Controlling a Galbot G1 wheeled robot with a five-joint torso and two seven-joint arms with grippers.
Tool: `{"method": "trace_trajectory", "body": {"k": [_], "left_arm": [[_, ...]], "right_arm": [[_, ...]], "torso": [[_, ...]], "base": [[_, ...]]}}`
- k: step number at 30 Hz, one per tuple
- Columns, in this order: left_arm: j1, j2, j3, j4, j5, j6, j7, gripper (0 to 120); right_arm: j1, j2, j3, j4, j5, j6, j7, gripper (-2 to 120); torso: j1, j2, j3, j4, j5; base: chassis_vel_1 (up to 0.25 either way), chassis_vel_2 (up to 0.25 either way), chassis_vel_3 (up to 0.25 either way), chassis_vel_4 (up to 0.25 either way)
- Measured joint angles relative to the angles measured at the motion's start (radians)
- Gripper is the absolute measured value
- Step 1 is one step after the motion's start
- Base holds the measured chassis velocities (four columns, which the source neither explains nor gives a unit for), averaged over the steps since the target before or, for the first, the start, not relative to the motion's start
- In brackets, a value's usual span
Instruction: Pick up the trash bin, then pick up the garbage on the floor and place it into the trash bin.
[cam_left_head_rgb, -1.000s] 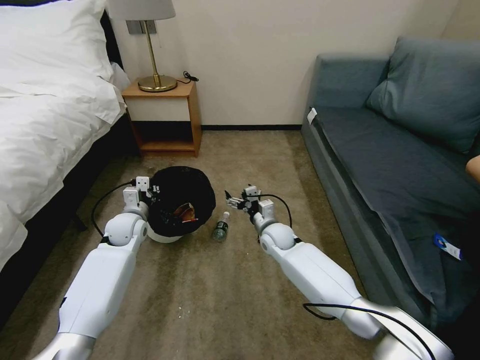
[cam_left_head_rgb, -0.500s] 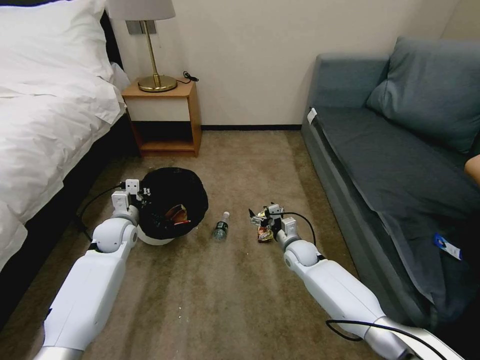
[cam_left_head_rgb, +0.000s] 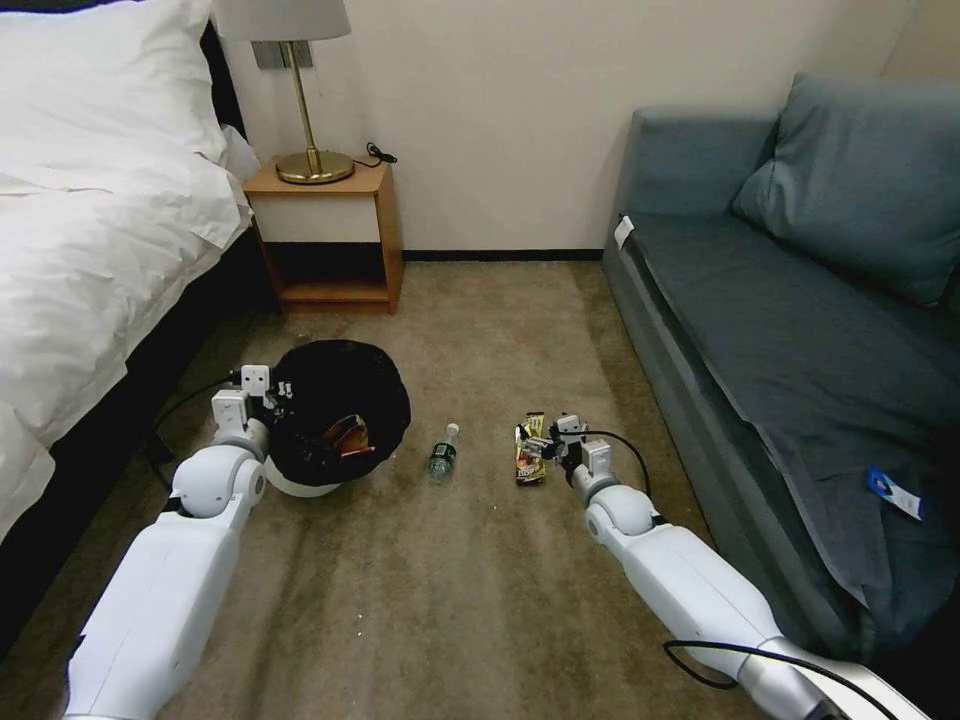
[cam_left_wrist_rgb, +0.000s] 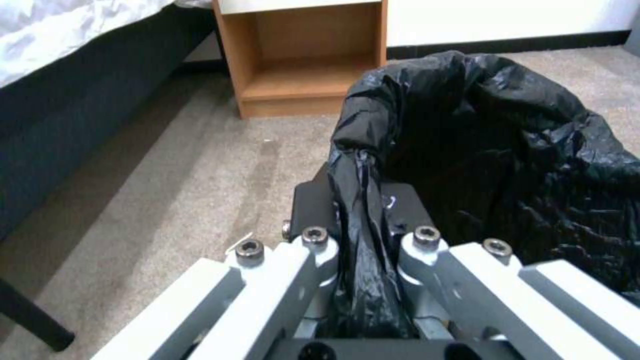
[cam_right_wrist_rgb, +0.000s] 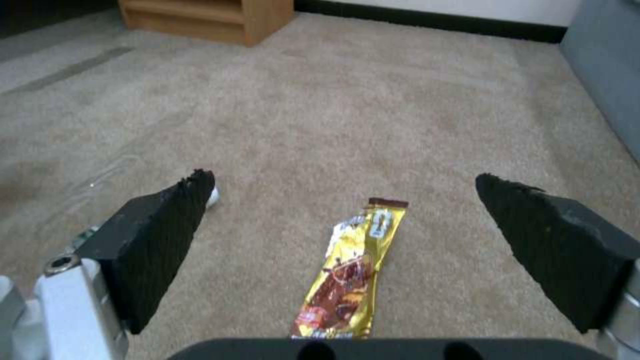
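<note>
Over on the left, the left gripper (cam_left_wrist_rgb: 363, 235) has its jaws clamped on the bagged rim of the trash bin (cam_left_head_rgb: 335, 420), which is held up off the carpet (cam_left_head_rgb: 450, 600) near the bed (cam_left_head_rgb: 90, 250), in front of the wooden nightstand (cam_left_head_rgb: 335, 235). There's a red-and-white wrapper (cam_left_head_rgb: 350, 435) already inside the black liner. Moving right, a clear plastic bottle (cam_left_head_rgb: 443, 452) lies on the floor between the bin and the right arm. Then the right gripper (cam_left_head_rgb: 545, 452), jaws spread wide and empty, poised low right over the yellow-brown snack packet (cam_right_wrist_rgb: 350, 277), which lies flat between its pads (cam_right_wrist_rgb: 157, 240). This looks like the pickup step for that packet. The next move calls for dropping straight down and pinching thin foil off soft carpet without sliding it away.
</note>
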Motion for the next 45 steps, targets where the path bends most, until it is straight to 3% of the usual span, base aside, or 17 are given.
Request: {"method": "trace_trajectory", "body": {"k": [20,45], "left_arm": [[0.049,-0.003,-0.022,-0.035,0.013,-0.004,0.004,6],[0.014,-0.012,-0.023,-0.003,0.022,-0.010,0.007,6]], "right_arm": [[-0.028,0.004,0.010,-0.003,-0.024,0.010,-0.014,100],[-0.015,0.011,0.010,-0.055,-0.027,0.052,-0.054,100]], "torso": [[0.000,0.000,0.000,0.0000,0.0000],[0.000,0.000,0.000,0.0001,0.0001]], "base": [[0.000,0.000,0.000,0.000],[-0.029,0.034,0.028,-0.034]]}}
